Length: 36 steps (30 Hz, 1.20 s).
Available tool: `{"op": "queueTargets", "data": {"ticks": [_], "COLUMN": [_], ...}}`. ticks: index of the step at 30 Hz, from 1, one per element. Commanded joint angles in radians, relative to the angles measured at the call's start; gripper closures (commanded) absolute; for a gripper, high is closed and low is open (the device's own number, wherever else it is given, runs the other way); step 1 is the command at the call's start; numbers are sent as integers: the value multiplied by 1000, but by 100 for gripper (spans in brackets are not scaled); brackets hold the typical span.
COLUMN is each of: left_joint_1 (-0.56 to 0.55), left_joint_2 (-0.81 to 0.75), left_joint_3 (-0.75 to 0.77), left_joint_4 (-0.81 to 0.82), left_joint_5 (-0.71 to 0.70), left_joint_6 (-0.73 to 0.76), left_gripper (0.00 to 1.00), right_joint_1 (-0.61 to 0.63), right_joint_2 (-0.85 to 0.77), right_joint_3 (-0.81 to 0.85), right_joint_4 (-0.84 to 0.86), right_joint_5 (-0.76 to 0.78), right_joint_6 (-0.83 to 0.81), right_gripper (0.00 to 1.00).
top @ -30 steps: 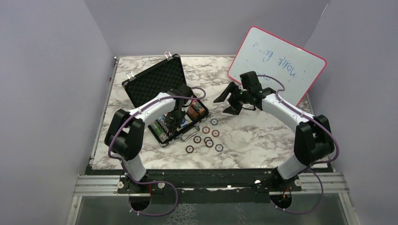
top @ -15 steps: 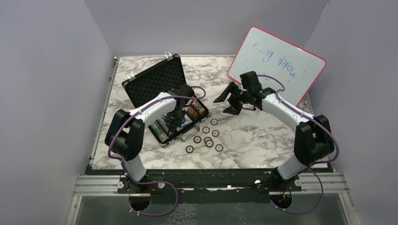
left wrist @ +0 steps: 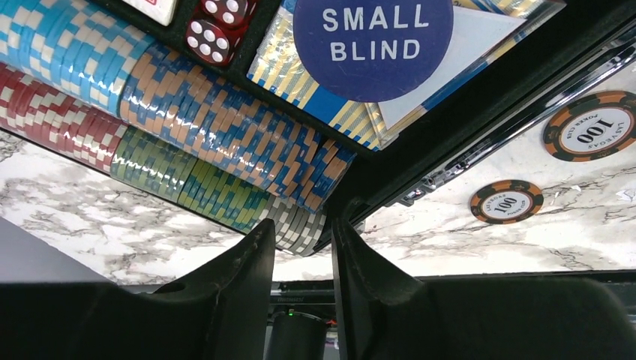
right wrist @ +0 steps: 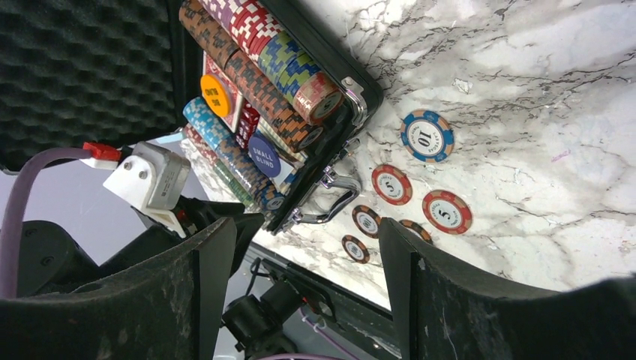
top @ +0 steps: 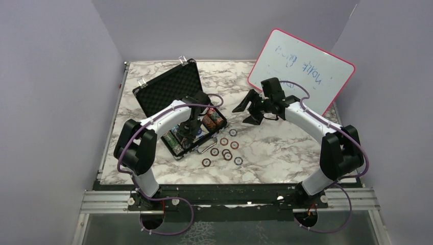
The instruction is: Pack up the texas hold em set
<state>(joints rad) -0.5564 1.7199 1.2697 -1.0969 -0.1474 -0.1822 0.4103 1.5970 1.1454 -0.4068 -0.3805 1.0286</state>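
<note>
The black briefcase (top: 171,87) lies open at the left, foam lid up. Its tray holds rows of striped poker chips (left wrist: 225,127), red dice (left wrist: 210,37), a blue card deck under a blue "SMALL BLIND" button (left wrist: 373,41), and an orange button (right wrist: 216,95). Several loose chips (top: 224,148) lie on the marble beside the silver handle (right wrist: 334,199). My left gripper (left wrist: 304,229) hovers over the tray's near corner (top: 186,133), open a little and empty. My right gripper (top: 247,109) hangs above the table's middle, open wide (right wrist: 306,229) with nothing in it.
A pink-framed whiteboard (top: 301,69) leans against the back right wall. Purple-grey walls close in the marble table (top: 286,148) on three sides. The left arm's cable (right wrist: 22,202) runs past the case lid.
My left gripper's jaws have parted from shut while staying over the case tray. The right arm and the loose chips have not moved.
</note>
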Motion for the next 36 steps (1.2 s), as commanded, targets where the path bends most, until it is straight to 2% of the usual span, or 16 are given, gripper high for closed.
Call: {"op": "queueTargets", "data": {"ticks": [1, 6, 11, 19, 25, 29, 36], "left_joint_1": [1, 3, 3, 2, 3, 3, 3], "left_joint_2": [-58, -146, -259, -449, -529, -544, -549], "left_joint_3": [54, 137, 181, 67, 0, -16, -27], "left_joint_4": [-2, 93, 250, 547, 621, 623, 627], "left_joint_5": [-34, -64, -106, -36, -32, -28, -10], "left_joint_6": [1, -21, -41, -106, -123, -133, -142], "left_gripper": [62, 57, 51, 36, 27, 26, 26], "right_joint_1": [-3, 22, 121, 291, 298, 298, 298], "right_joint_2": [-23, -30, 13, 184, 278, 324, 375], "right_joint_3": [-4, -3, 36, 154, 178, 206, 234], "right_joint_4": [6, 15, -70, -225, -211, -214, -178], "right_joint_5": [-5, 65, 235, 504, 521, 542, 546], "right_joint_6": [-86, -234, -376, -472, -478, -483, -512], "right_gripper": [28, 30, 30, 29, 30, 36, 37]}}
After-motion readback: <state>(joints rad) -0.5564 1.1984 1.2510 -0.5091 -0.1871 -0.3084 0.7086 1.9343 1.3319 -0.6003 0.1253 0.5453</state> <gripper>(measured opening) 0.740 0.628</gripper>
